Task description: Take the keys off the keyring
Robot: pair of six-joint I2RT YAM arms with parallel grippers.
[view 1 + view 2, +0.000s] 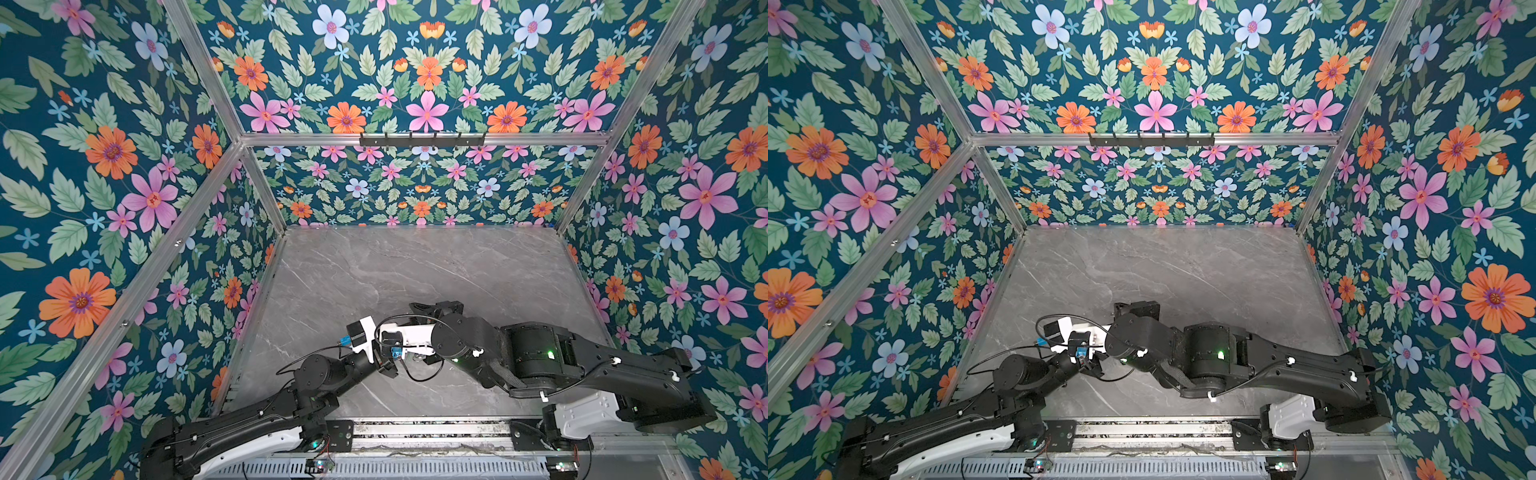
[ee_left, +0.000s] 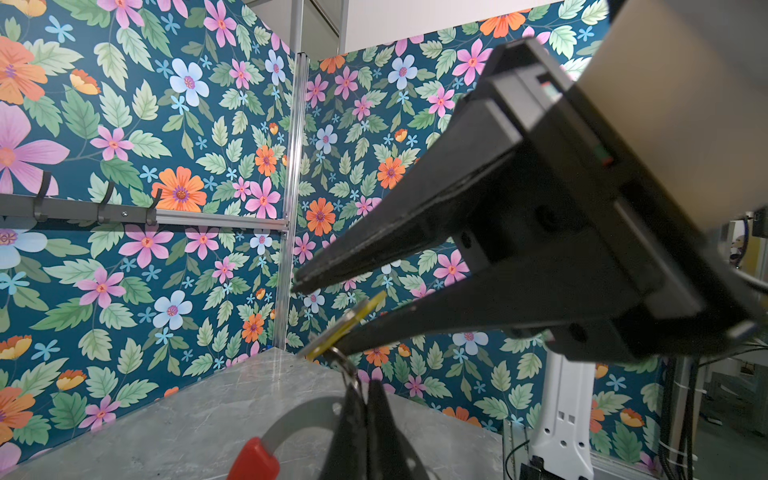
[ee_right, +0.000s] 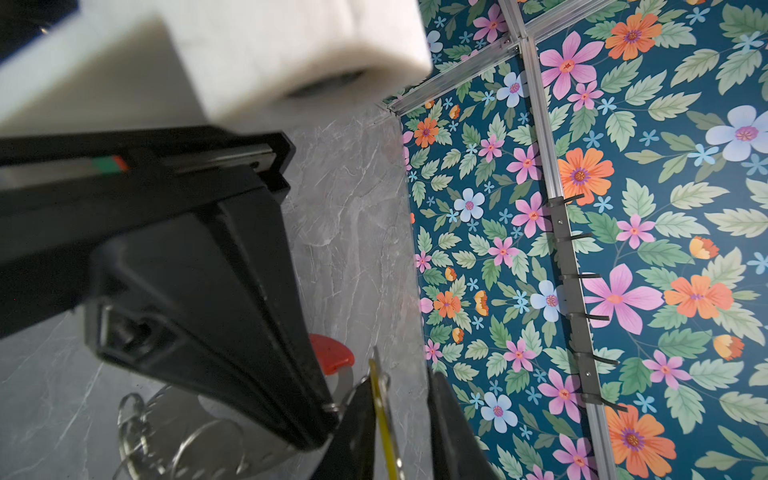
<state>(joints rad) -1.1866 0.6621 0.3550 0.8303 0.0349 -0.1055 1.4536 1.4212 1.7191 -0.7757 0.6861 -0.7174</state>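
The yellow key (image 2: 365, 309) hangs edge-on in the air, leaning on one finger of my right gripper (image 2: 316, 318), whose jaws stand apart. From the right wrist, the yellow key (image 3: 380, 411) lies against one finger of the open right gripper (image 3: 403, 386), clear of the other. My left gripper (image 2: 363, 384) is shut, and the key's thin silver split ring (image 2: 345, 361) runs into its tips. The keyring (image 2: 299, 419), a grey hoop with a red sleeve (image 2: 253, 461), passes behind those fingers. In both top views the wrists hide all of this.
The grey marble table (image 1: 415, 266) is walled by floral panels on three sides. A black hook rail (image 1: 422, 140) runs along the back wall. Blurred silver rings (image 3: 133, 424) hang in the air by the hoop. Both arms meet near the table's front middle.
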